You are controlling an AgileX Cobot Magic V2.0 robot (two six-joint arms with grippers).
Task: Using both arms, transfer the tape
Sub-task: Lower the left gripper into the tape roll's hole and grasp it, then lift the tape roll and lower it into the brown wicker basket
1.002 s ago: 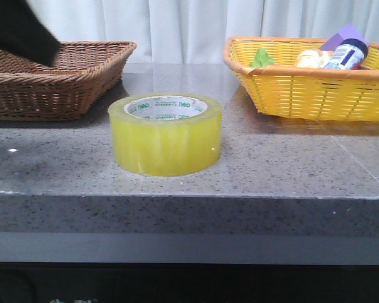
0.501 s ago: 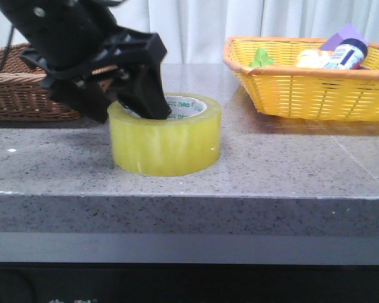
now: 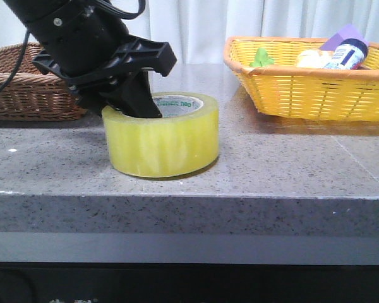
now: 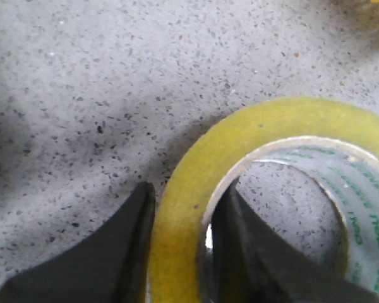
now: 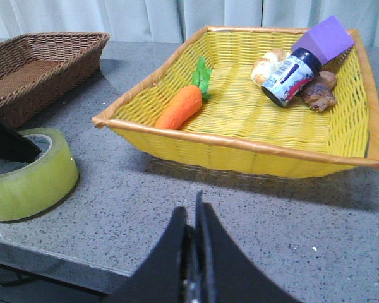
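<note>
The left gripper (image 4: 180, 252) pinches the tape's (image 3: 161, 134) wall (seemingly tilted) on the desk (image 3: 271, 164). The right fingers (image 5: 177, 252) are closed, empty.

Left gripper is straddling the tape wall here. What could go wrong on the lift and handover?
The left gripper straddles only one side of the tape, one finger inside the core, one outside, so the roll could swing or slip out when lifted. The tape already sits tilted in the front view, so it may drag on the table. The right gripper is shut and must open before receiving it.
</note>
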